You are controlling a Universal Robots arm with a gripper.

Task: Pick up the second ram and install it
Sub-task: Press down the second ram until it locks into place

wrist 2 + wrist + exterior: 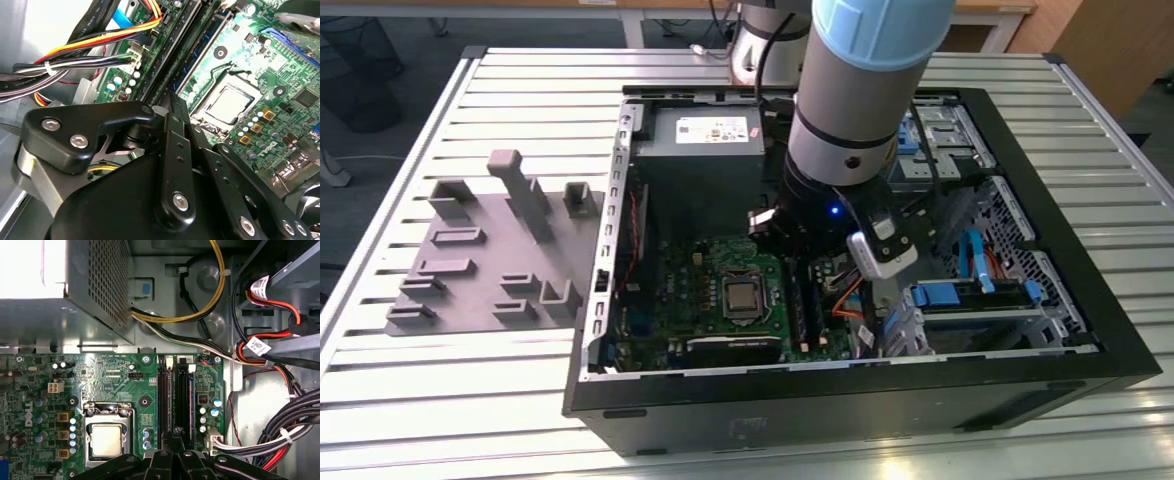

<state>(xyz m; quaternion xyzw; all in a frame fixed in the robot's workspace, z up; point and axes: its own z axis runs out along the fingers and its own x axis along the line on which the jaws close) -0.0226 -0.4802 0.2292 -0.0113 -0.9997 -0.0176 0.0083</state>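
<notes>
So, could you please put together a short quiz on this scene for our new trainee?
1. True or false: the tool hangs over the grey tray.
2. In the exterior view, on which side of the computer case does the grey tray lie? A) that view's left B) that view's right C) inside the case
3. Which square, metal-topped part sits on the motherboard beside the memory slots?

Key: 1 false, it is inside the computer case, above the memory slots; 2 A; 3 the processor.
</notes>
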